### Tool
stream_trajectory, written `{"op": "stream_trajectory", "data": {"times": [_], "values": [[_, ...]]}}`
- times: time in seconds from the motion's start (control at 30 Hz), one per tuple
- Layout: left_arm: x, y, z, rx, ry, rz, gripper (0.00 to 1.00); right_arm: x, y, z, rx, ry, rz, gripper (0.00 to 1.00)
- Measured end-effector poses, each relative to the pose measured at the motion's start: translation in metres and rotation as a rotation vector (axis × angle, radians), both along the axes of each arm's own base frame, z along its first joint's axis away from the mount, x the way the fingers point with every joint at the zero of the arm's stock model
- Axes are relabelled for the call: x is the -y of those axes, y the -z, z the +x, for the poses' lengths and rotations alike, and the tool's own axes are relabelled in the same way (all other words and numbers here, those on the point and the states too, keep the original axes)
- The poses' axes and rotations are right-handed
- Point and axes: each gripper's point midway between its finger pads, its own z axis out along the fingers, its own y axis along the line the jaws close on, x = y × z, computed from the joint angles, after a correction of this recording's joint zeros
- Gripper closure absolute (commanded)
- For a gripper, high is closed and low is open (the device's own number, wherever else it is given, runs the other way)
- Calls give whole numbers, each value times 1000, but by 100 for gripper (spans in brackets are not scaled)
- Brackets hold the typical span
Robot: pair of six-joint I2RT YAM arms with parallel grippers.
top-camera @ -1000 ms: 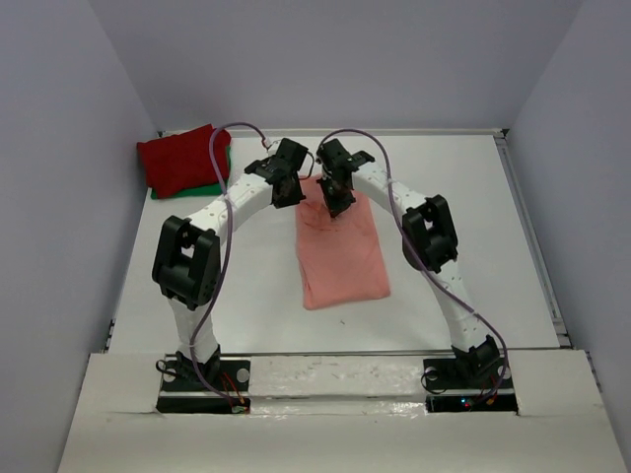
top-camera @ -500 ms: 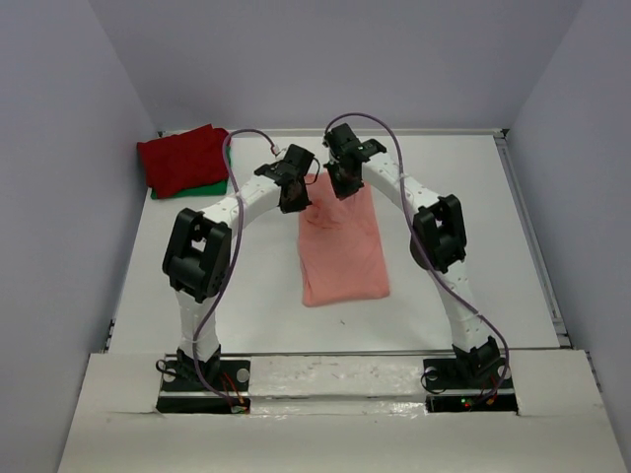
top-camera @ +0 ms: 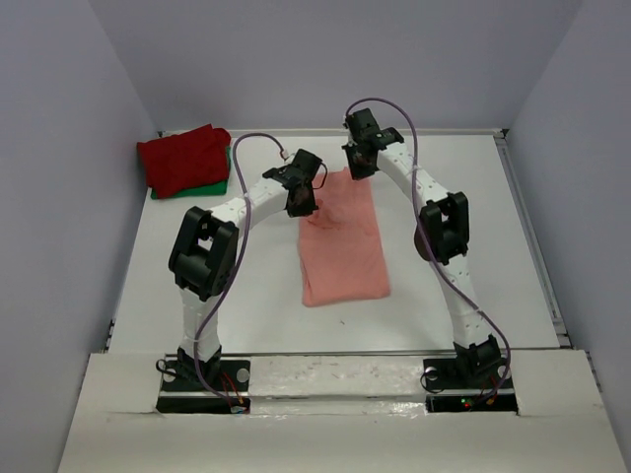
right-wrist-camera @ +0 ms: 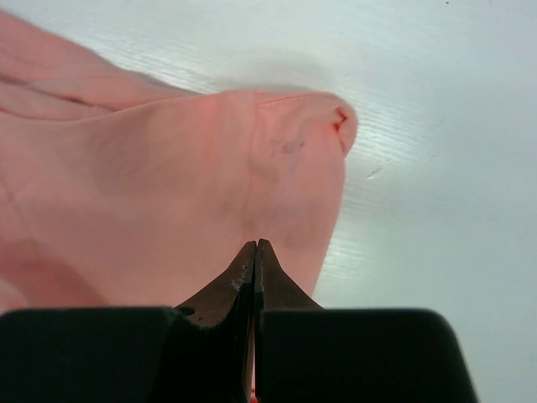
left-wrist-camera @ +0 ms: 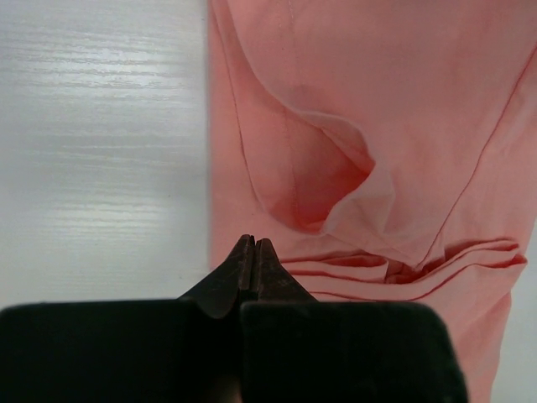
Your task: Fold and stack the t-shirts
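White counter (top-camera: 473,217) inside plain grey walls, arm bases at the near edge.

Item 1: salmon-pink t-shirt (top-camera: 343,246). Lies mid-counter as a long narrow panel running near to far. Not yet a small pad. Far end rumpled: a loose pocket of cloth and several bunched pleats in the left wrist view, a rolled-over corner in the right wrist view.

Item 2: dark red t-shirt (top-camera: 182,158). Folded, in the far left corner, stacked on item 3.

Item 3: green t-shirt (top-camera: 209,186). Folded, mostly covered, only a thin edge showing.

Item 4: left gripper (top-camera: 299,202). Jaws pressed together, tips over the left edge of the salmon-pink t-shirt near its far end. No cloth visible between them.

Item 5: right gripper (top-camera: 357,166). Jaws pressed together, tips over the far right corner of the same shirt. Impossible to tell whether a thin layer is nipped.

Risks, as judged:
- Closed jaws sliding off thin cloth, leaving a corner behind.
- Only the top layer caught, so the panel opens out when lifted.
- Uneven pull between the two sides, giving a skewed fold.
- Pleats at the far end pressed into the fold, making a lumpy pad that sits badly on the stack.
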Motion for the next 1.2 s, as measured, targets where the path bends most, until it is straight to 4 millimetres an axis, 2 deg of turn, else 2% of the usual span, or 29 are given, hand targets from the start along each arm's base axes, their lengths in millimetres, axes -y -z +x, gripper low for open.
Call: {"op": "stream_trajectory", "data": {"times": [0.13,0.27,0.4,0.57,0.73,0.83,0.97,1.1,1.2], "values": [[1,0,-1,-3,5,-1,100,21,21,15,-22,23,-1,100],[5,-5,2,4,10,-4,100,40,42,19,-66,44,5,100],[11,-23,13,34,14,-19,100,53,58,19,-102,63,9,100],[19,-48,28,91,16,-44,100,51,64,21,-98,58,21,100],[18,-47,27,85,16,-35,100,54,62,21,-86,70,4,100],[18,-43,27,78,16,-31,100,57,55,21,-74,76,-4,100],[18,-36,27,65,17,-24,100,56,30,24,-29,80,-1,100],[18,-34,27,62,17,-22,100,55,-14,27,46,79,28,100],[18,-35,27,62,17,-22,100,51,-37,30,90,71,55,100]]}}
